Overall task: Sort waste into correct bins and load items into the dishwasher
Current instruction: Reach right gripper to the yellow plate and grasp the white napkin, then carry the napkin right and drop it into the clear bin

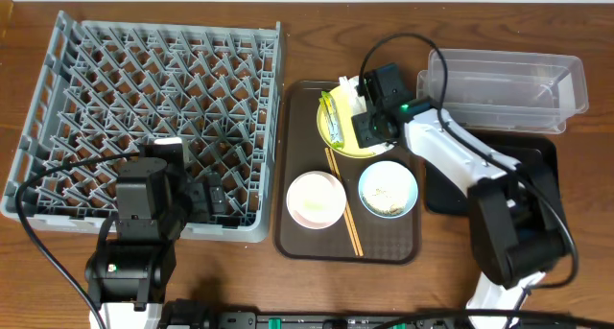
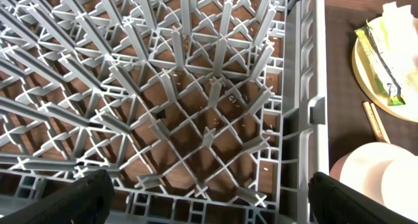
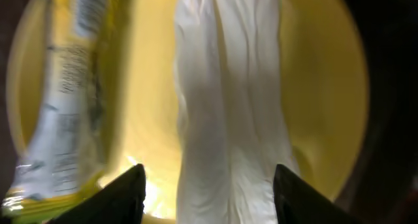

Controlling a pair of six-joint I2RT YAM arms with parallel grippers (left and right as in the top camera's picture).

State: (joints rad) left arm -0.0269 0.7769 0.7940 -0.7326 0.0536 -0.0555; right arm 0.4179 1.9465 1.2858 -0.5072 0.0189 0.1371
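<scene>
Dish rack (image 1: 144, 89): grey, pegged, set at the left of the table; the left gripper is hung over its near right corner
Brown tray (image 1: 384, 238): placed just right of the rack; the yellow plate, both bowls and the chopsticks are carried on it
Yellow plate (image 1: 347, 142): set at the far end of the brown tray; the wrapper and the white paper are held in it
Pink bowl (image 1: 316, 199): stood on the tray's near left part; contents cannot be told
Blue bowl (image 1: 388, 189): stood beside the pink bowl, to its right; beige food scraps (image 1: 388, 193) are held inside
Clear tub (image 1: 566, 80): placed at the far right of the table
Black tray (image 1: 443, 197): laid just in front of the tub, partly covered by the right arm
Right gripper (image 3: 209, 185): spread apart, lowered over the plate, closing on the white paper
White paper (image 3: 228, 100): found between the two fingers (image 3: 124, 194), its long axis run straight away from the wrist
Wrapper (image 1: 331, 118): laid on the plate's left part, outside the fingers, long axis run far to near
Chopsticks (image 1: 343, 204): laid between the bowls, pointed from the plate toward the tray's near edge, slightly rightward
Left gripper (image 2: 209, 188): spread wide above the rack's pegs, nothing held
</scene>
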